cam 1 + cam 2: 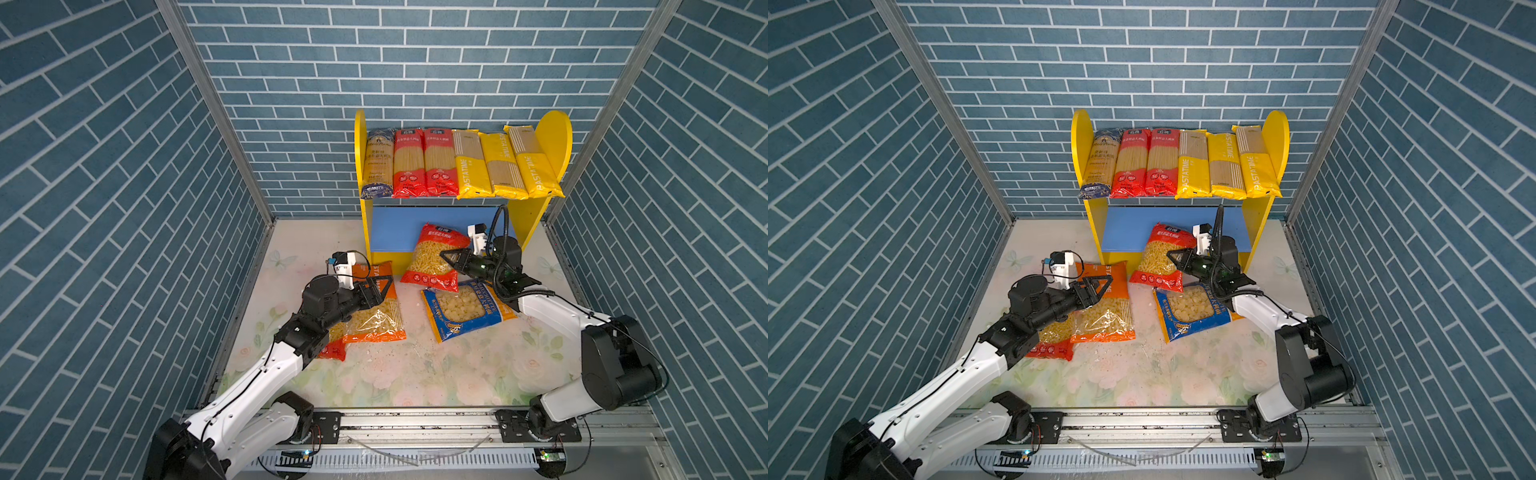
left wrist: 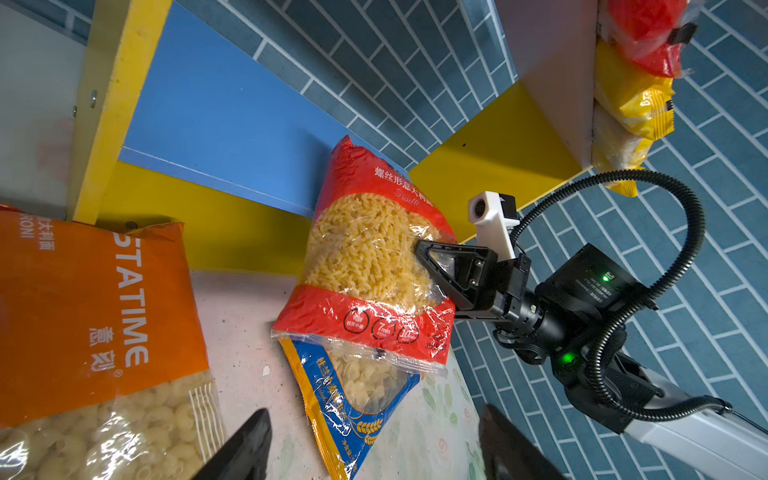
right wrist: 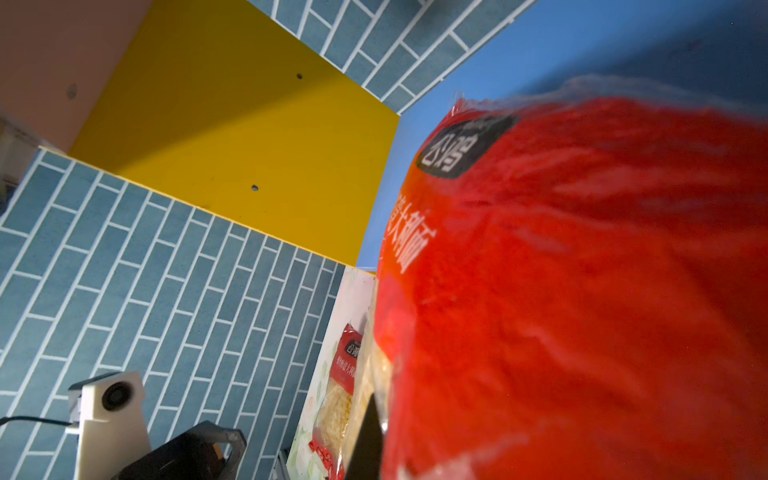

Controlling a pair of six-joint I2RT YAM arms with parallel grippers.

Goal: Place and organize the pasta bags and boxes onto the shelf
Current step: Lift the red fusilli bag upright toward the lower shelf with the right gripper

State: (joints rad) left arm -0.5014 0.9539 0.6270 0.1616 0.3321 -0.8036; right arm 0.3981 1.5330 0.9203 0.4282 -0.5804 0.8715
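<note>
- Six across on the upper board of the shelf (image 1: 552, 137), side by side: one dark blue spaghetti pack (image 1: 377, 164) at the left end, two red spaghetti packs (image 1: 409, 164), then three yellow PASTATIME packs (image 1: 500, 166), the last leaning on the right side panel.
- One red fusilli bag (image 1: 434, 259) hangs tilted in front of the shelf. Its top reaches in over the blue lower board (image 1: 395, 224) and its bottom overlaps the blue-yellow bag (image 1: 465, 311).
- Clamped on that red bag's right edge is the right gripper (image 1: 446, 257), its jaws pinched narrow on the plastic.
- Flat on the bench (image 1: 415, 374) lies the blue-yellow bag, partly under the right arm.
- Further left, well apart from it, the orange PASTATIME macaroni bag (image 1: 374, 316) lies flat on the bench.
- Beneath the orange bag's near corner and the left arm, a second red bag (image 1: 332, 351) sticks out.
- Above the orange bag's upper part hangs the left gripper (image 1: 384, 291), jaws spread wide and holding nothing.
</note>
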